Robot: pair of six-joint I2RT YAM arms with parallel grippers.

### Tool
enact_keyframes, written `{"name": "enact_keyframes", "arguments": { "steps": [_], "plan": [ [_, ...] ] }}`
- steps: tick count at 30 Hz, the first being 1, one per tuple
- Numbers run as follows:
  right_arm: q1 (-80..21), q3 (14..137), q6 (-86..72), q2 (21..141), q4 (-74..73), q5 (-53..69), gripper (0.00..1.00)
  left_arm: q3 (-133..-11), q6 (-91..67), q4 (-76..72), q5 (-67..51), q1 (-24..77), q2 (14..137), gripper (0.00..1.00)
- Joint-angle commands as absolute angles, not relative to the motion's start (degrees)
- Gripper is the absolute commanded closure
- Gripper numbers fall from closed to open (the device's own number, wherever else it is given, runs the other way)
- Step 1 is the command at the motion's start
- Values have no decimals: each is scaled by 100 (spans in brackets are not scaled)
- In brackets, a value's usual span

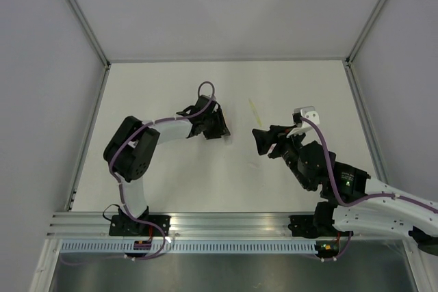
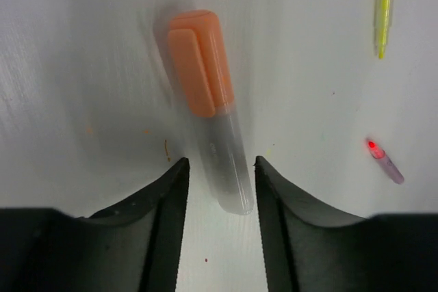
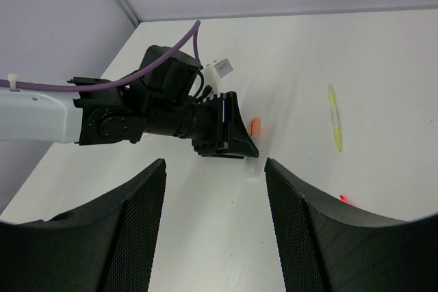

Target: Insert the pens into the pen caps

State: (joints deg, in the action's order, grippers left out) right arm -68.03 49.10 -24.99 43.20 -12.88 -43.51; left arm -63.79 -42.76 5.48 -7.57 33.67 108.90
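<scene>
Top view: both arms are reaching in over the bench [image 1: 171, 182] from its near edge.

The left claw [image 2: 220, 163] is sitting close to the middle of the bench, pointing toward the right edge. In its wrist view the jaws are standing apart and straddling a translucent tube [image 2: 229, 165]. We are seeing a thin strip of bench on either side of the tube, so the claw is not pinching it. The tube is lying flat, and its far end is sitting inside the orange cap [image 2: 200, 59], clip side up. We cannot tell whether the tube is a pen barrel or part of the cap.

The right claw [image 3: 215, 165] is hanging a little right of centre and facing the left claw. Its fingers [image 3: 137, 223] are spreading wide with nothing between them.

The pale yellow pen [image 1: 254, 111] is lying alone between the two claws and the far edge, well apart from both. It is angled slightly off the line running from the near edge to the far edge.

A small pinkish piece [image 2: 387, 163] with a red tip is resting on the bench nearer the right claw, apart from the tube. It is too small for us to identify.
</scene>
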Motion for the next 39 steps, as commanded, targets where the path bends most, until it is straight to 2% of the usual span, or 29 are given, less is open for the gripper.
{"name": "enact_keyframes", "arguments": {
  "steps": [1,2,3,8,9,11,12,15,20,26,33,39],
  "plan": [
    [-6776,5027,-2101,4412,-1125,-4289,34,-6206,-4272,756,-606,3357,10635,49],
    [-6759,5053,-2057,4490,-1134,-4263,34,-6153,-4237,765,-624,3357,10435,39],
    [-6707,5097,-1987,4578,-1230,-4237,34,-6091,-4210,782,-676,3349,10302,34],
    [-6005,5694,-1863,5509,-1879,-3676,35,-5775,-3991,1107,-756,3357,9336,17],
    [-5542,5878,-1820,5833,-2168,-3187,35,-5731,-3895,1247,-799,3357,8951,9],
    [-5013,6037,-1793,6186,-2520,-2587,35,-5538,-3754,1309,-896,3357,8545,0],
    [-4531,6082,-1776,6353,-2609,-2114,34,-5441,-3727,1310,-1044,3349,8134,0],
    [-3879,6275,-1661,7047,-3013,-1890,34,-4950,-3639,1108,-1457,3357,7525,0],
    [-3174,6486,-1311,7953,-3409,-1056,33,-4027,-3411,468,-1802,3366,6531,0],
    [-2655,6443,-1002,8604,-3718,-608,34,-3244,-2980,-184,-1424,3357,6381,0],
    [-2364,6215,-782,9043,-3648,-80,38,-3243,-2944,-167,-1398,3349,6258,1],
    [-2355,6117,-800,9439,-3674,-211,42,-3190,-2971,-185,-1424,3357,6258,1]
  ]
}}
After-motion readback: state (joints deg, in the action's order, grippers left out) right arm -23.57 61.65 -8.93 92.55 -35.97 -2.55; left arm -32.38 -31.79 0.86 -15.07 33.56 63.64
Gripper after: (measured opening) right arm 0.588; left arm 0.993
